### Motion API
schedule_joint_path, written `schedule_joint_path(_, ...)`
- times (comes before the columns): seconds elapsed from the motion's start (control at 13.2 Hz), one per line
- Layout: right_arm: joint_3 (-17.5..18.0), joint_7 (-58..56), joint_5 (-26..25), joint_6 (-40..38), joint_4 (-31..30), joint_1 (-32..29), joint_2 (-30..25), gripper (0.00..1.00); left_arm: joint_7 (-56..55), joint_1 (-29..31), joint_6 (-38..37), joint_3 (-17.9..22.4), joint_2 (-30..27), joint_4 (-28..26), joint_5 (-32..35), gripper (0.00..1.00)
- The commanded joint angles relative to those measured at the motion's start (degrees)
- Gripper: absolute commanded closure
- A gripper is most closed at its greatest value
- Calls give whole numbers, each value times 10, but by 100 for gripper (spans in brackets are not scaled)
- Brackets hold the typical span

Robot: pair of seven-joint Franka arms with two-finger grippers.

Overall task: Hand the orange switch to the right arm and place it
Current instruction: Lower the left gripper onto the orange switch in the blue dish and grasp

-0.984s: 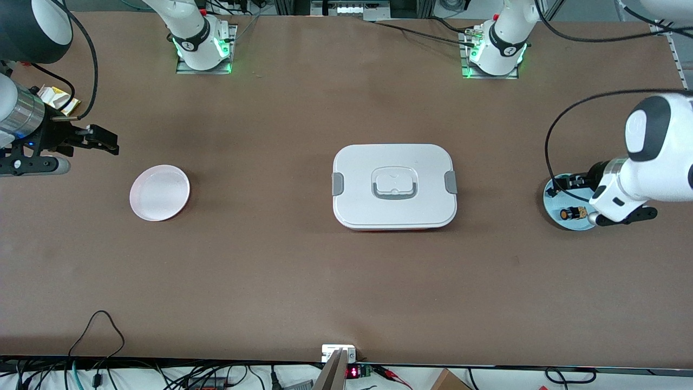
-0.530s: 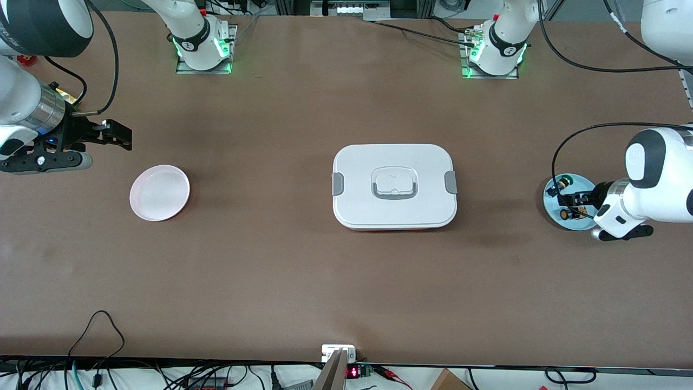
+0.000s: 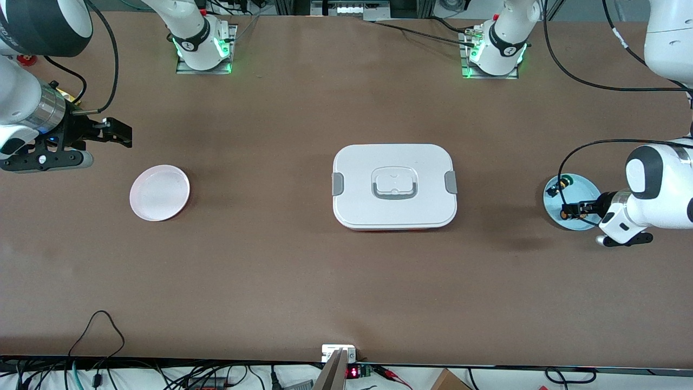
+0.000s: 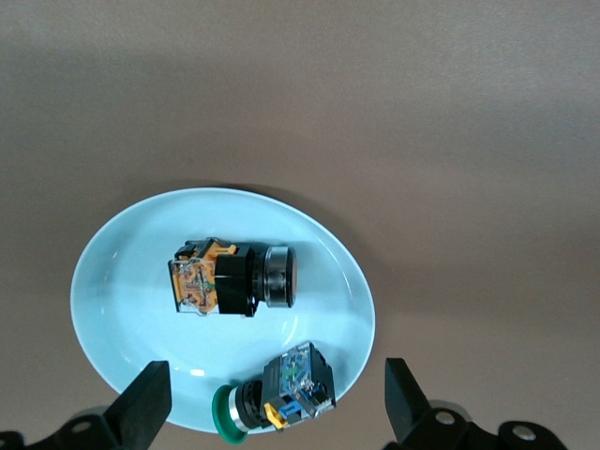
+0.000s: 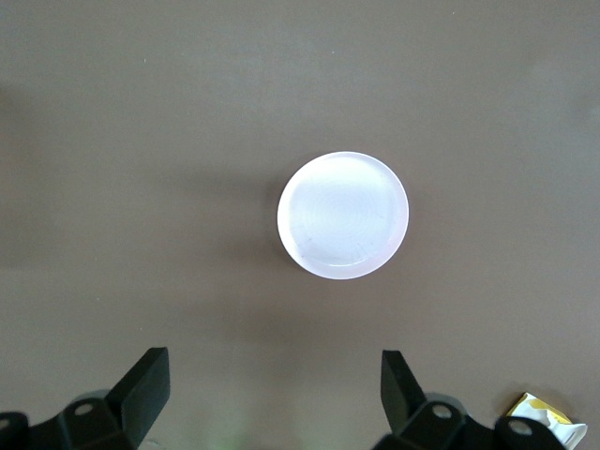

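The orange switch [image 4: 234,278] lies on its side in the middle of a light blue plate [image 4: 122,281] at the left arm's end of the table; its brownish-gold rear block and black body show, and its orange cap [image 3: 564,215] shows in the front view. A switch with a green cap [image 4: 272,394] lies by the plate's rim. My left gripper [image 4: 277,375] hangs open over this plate [image 3: 587,189], holding nothing. My right gripper [image 3: 120,134] waits open and empty over the table at the right arm's end, beside a pink plate [image 3: 159,193].
A shut white lunch box [image 3: 394,186] with grey clips stands in the middle of the table. The pink plate [image 5: 343,216] has nothing on it. A small yellow packet [image 5: 544,417] lies near the right arm's edge of the table.
The left arm has swung its gripper across the blue plate toward the front camera and lower. The right gripper shifted slightly toward the table's middle, then held still.
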Motion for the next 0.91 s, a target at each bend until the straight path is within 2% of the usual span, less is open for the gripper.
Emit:
schedule_joint_path(0.0,0,3,-2,-13,10,2,-1,0,12,4,23,-4,-1,-9,10,0)
schedule_joint_path(0.15,0,3,0,-14,10,1,-1,0,11,14,49,-4,5,-32,10,0)
schedule_joint_path(0.38,0,2,0,-19,10,1,-1,0,62,23,137,-4,14,-44,9,0)
schedule_joint_path(0.76,-1,2,0,-21,10,1,-1,0,66,34,183,-5,14,-85,9,0)
schedule_joint_path(0.83,-1,3,0,-21,10,1,-1,0,66,34,185,-5,16,-86,9,3)
